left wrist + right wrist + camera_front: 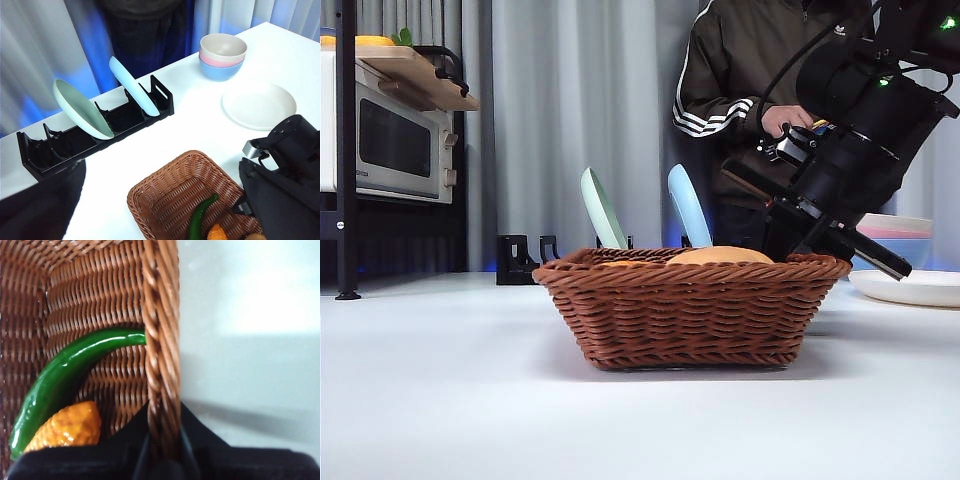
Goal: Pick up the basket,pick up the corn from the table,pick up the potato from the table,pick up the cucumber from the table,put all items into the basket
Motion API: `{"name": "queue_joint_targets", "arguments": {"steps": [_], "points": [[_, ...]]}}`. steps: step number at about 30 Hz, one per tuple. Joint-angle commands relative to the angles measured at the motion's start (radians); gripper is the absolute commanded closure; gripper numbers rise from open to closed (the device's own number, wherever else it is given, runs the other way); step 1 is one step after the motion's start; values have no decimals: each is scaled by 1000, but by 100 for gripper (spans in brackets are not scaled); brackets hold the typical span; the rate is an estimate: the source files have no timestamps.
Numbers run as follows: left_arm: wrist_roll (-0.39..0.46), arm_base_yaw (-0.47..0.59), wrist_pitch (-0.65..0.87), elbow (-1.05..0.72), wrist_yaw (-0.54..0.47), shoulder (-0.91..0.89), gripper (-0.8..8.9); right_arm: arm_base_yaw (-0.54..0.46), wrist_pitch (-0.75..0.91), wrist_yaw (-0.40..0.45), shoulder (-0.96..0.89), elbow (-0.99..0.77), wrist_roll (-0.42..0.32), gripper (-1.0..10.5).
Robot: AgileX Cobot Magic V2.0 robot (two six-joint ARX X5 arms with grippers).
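Table (440, 400) white, broad, carrying everything. Basket (692, 310) resting flat near its middle, brown wicker, braided rim, flared sides. Right claw (162, 440) clamped on the basket's rim at one side, one black jaw inside the wall and one outside, the braid pinched between them; its dark arm (860, 150) slanting down from the upper right of the front view. Left claw raised above the table and looking down on the basket, only a dark blurred edge of it in its own view, but open wide. Cucumber (65, 380) lying inside the basket on the woven floor, glossy green, curved, its thin tip reaching the wall near the gripped rim. Corn (67, 427) inside too, bumpy orange, touching the cucumber's thick end, just beside the inner jaw. Potato (720, 256) also in the basket, its smooth tan top showing above the rim in the front view. Black dish rack (100, 130) behind the basket, holding a green plate (82, 110) and a blue plate (132, 85), both tilted. White plate (259, 104) and stacked bowls (223, 56) off to one side.
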Motion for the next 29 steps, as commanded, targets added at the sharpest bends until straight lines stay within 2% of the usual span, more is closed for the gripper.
{"name": "queue_joint_targets", "arguments": {"steps": [1, 3, 4, 9, 10, 11, 14, 15, 16, 17, 21, 24, 29], "points": [[7, 0, -15, -8, -5, 0, 279, 0, 6, 0, 6, 3, 28, 715], [14, 13, -50, -8, -5, 0, 279, -16, 2, 25, -18, 3, 24, 400], [18, 21, -69, -8, -5, 0, 279, -26, -4, 35, -38, 3, 16, 347], [43, 66, -156, -9, -24, 0, 284, -51, -46, 44, -246, 3, -95, 354], [47, 83, -165, -10, -35, 0, 290, -51, -56, 44, -301, 3, -133, 374], [54, 99, -170, -11, -36, 0, 350, -51, -66, 44, -352, 3, -171, 431], [88, 144, -196, -12, -32, 0, 753, -51, -105, 44, -512, 3, -282, 736], [88, 160, -206, -13, -32, 0, 832, -51, -117, 44, -554, 3, -308, 854], [89, 173, -210, -21, -32, -3, 822, -51, -128, 45, -588, 3, -331, 946], [90, 181, -209, -30, -32, -10, 822, -51, -137, 45, -607, 3, -342, 967], [91, 200, -130, -140, -30, -67, 822, -51, -191, 70, -668, 3, -397, 963], [90, 204, 0, -317, -31, -165, 822, -48, -235, 112, -693, 3, -454, 963], [90, 204, 212, -635, -31, -355, 822, -16, -245, 134, -716, -21, -483, 963]]}}
